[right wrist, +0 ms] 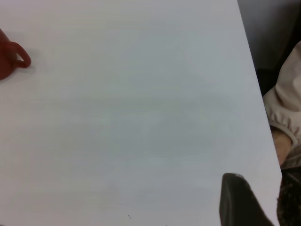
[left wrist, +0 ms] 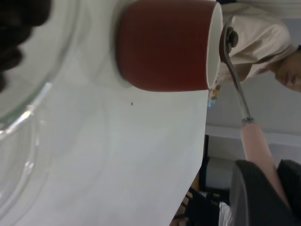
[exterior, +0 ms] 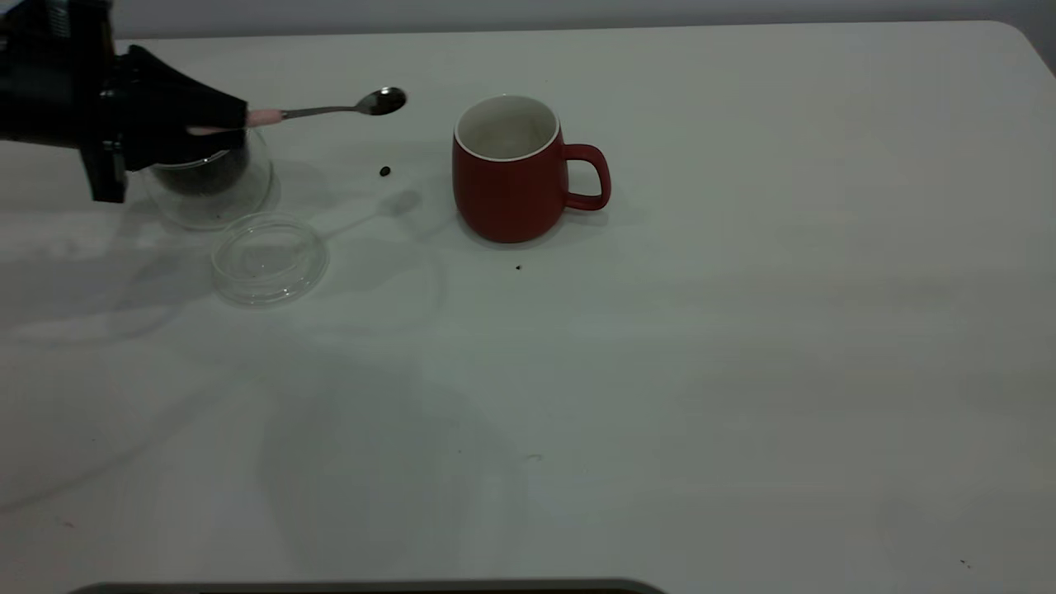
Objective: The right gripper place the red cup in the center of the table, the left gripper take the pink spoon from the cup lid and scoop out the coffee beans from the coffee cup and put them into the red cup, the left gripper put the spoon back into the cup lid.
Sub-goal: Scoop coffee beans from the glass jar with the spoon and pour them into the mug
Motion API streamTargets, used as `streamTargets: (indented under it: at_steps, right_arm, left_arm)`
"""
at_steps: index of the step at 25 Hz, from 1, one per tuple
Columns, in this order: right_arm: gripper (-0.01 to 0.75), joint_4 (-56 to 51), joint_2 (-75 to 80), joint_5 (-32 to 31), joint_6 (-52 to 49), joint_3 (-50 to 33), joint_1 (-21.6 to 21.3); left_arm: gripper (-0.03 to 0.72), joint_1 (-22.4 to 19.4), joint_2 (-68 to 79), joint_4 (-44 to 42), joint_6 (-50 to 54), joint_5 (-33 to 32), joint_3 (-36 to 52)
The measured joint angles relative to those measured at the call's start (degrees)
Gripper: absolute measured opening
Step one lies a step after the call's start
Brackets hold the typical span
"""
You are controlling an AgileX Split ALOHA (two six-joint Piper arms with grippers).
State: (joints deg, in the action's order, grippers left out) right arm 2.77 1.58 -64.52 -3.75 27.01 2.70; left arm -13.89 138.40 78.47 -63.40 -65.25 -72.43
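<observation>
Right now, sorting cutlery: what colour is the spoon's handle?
Pale pink handle on the pink spoon; left wrist view shows it best.

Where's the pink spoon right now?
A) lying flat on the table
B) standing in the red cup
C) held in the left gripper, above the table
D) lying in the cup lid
C: the left gripper is shut on the handle of the pink spoon, whose bowl hangs in the air between the coffee cup and the red cup; the cup lid holds no spoon.
</observation>
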Motion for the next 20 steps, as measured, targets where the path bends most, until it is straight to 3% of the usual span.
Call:
streamTargets:
  at_steps: [12,20]
  right_arm:
    - [0.239,0.00,0.00,0.00,0.00,0.00,0.00]
    - [0.239,0.00,0.00,0.00,0.00,0.00,0.00]
  left_arm:
    - [0.123,7.05,0.00,3.70,-3.64,0.21,0.00]
    - [0.123,8.61,0.00,5.21,-8.87,5.96,0.00]
